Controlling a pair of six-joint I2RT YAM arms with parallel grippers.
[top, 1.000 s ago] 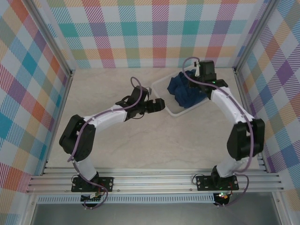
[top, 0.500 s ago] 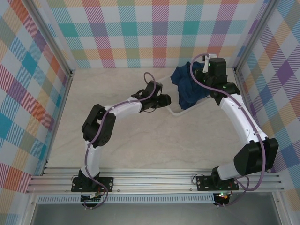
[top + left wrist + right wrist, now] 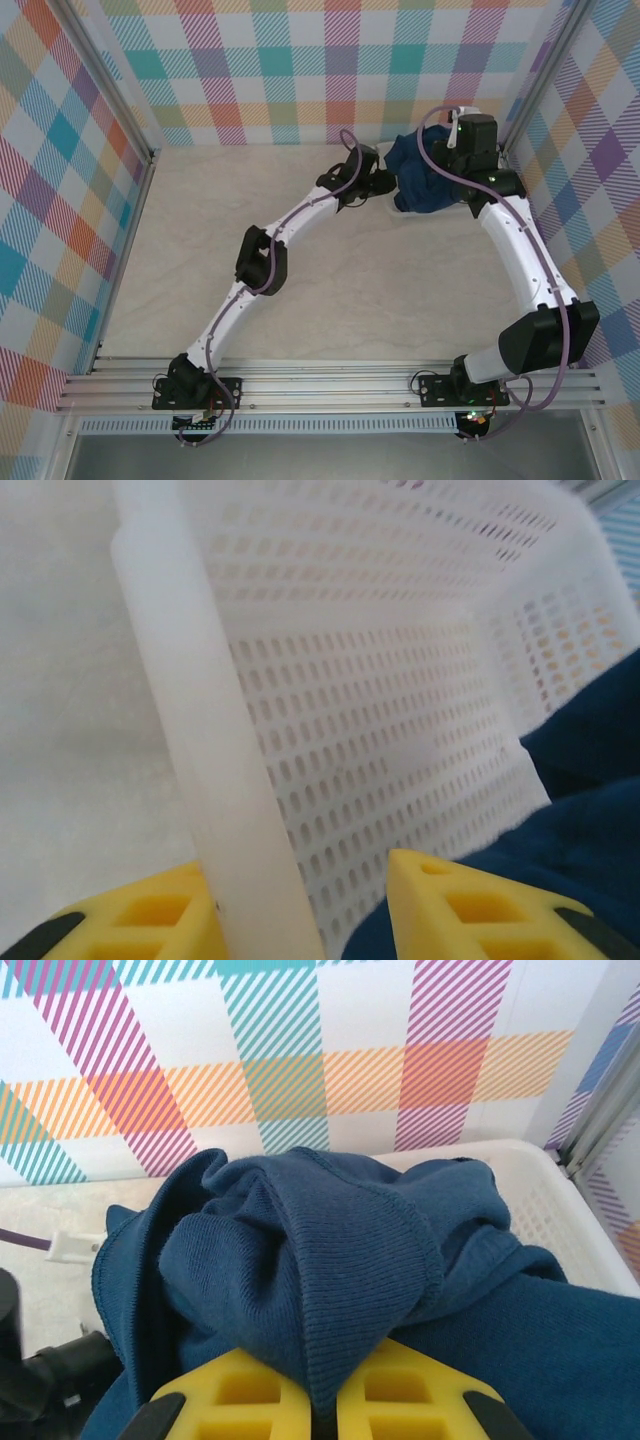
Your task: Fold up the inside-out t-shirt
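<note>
Holds left end effector (image 3: 300, 905) partly open around basket rim (image 3: 190, 710), while right end effector (image 3: 325, 1400) pinches t-shirt (image 3: 330, 1250) to pull free.

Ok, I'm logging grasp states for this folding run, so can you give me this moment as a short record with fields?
left gripper: partly open around the rim of the white perforated basket, one finger outside, one inside
right gripper: shut on a fold of the t-shirt
t-shirt state: dark blue, bunched, partly inside the basket, not yet folded
location: far right corner of the table
</note>
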